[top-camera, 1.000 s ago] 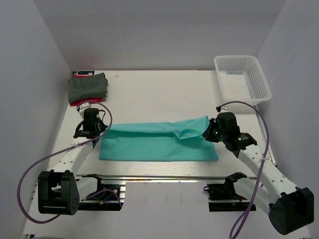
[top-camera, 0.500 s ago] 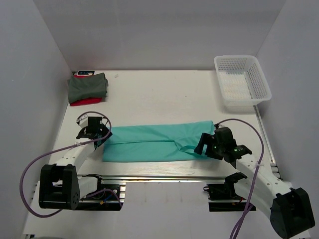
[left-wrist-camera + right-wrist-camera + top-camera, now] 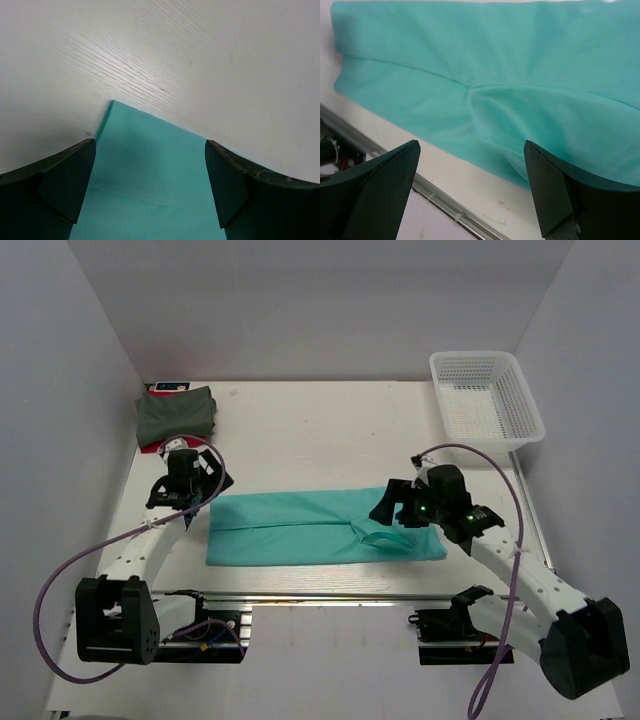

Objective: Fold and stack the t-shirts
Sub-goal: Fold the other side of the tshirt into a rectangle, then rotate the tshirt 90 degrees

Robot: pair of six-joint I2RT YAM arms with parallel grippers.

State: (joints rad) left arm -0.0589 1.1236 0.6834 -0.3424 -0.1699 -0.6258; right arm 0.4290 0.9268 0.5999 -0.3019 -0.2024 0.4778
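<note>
Corner of teal t-shirt (image 3: pixel 300 528) hidden behind right claw (image 3: pixel 392 502) (spread)

Top external: I look down from high behind the arm bases; whole table (image 3: pixel 320 430) in frame.
Left wrist: close, between left gripper (image 3: pixel 150 145) fingers, onto teal t-shirt (image 3: pixel 150 200) corner.
Right wrist: close, between right gripper (image 3: pixel 471 143) fingers, onto its creased edge.
Shared: teal t-shirt in all three.

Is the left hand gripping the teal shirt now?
No, the left hand is wide open over the teal shirt, which lies flat on the table.
</note>
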